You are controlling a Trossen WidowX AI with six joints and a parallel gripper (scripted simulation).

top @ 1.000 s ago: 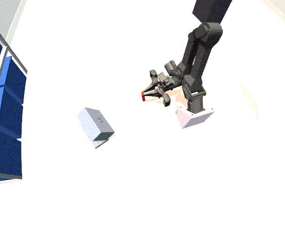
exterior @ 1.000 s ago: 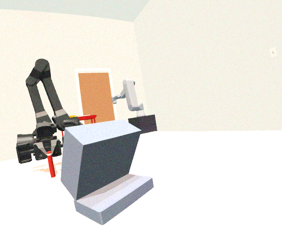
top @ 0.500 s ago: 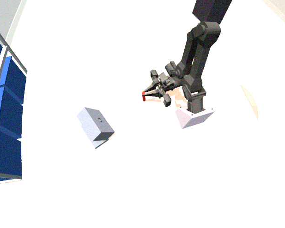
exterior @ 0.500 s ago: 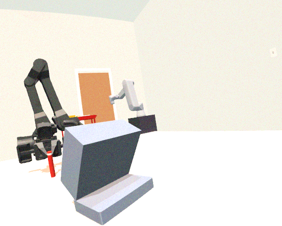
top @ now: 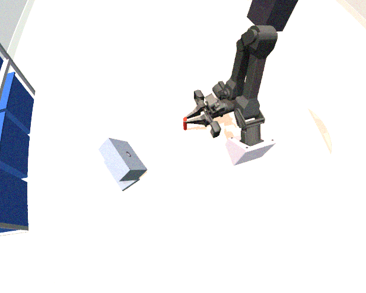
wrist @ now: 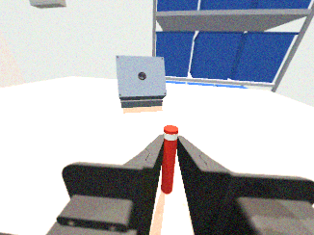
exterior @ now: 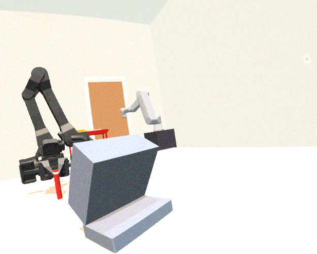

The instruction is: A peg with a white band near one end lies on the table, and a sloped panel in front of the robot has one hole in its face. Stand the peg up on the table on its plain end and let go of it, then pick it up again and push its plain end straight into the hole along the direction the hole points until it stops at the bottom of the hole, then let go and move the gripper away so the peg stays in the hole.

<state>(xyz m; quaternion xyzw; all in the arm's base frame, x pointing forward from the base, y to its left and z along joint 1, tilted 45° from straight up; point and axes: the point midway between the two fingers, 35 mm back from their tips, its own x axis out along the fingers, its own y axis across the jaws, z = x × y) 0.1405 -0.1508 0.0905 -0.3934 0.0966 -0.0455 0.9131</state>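
The red peg (top: 185, 126) (exterior: 58, 187) (wrist: 168, 164) stands about upright, its white band near the top and its plain end down. Its lower end looks to be at the table, where its shadow starts; a tiny gap cannot be ruled out. My gripper (top: 185, 120) (exterior: 56, 172) (wrist: 170, 141) is shut on the peg just below or at the band, reaching in from the side. The sloped panel (top: 134, 162) (wrist: 130, 88) stands apart from the peg, and its back (exterior: 120, 188) faces the exterior view. Its hole (top: 128, 154) (wrist: 142, 75) shows as a dark, empty opening.
The arm's pale wedge base (top: 236, 152) is to the right in the top view. A rack with blue bins (top: 12, 142) (wrist: 217, 58) stands beyond the panel. A dark block (top: 271, 13) (exterior: 166, 140) stands behind, with a pale arm (exterior: 146, 106) on it.
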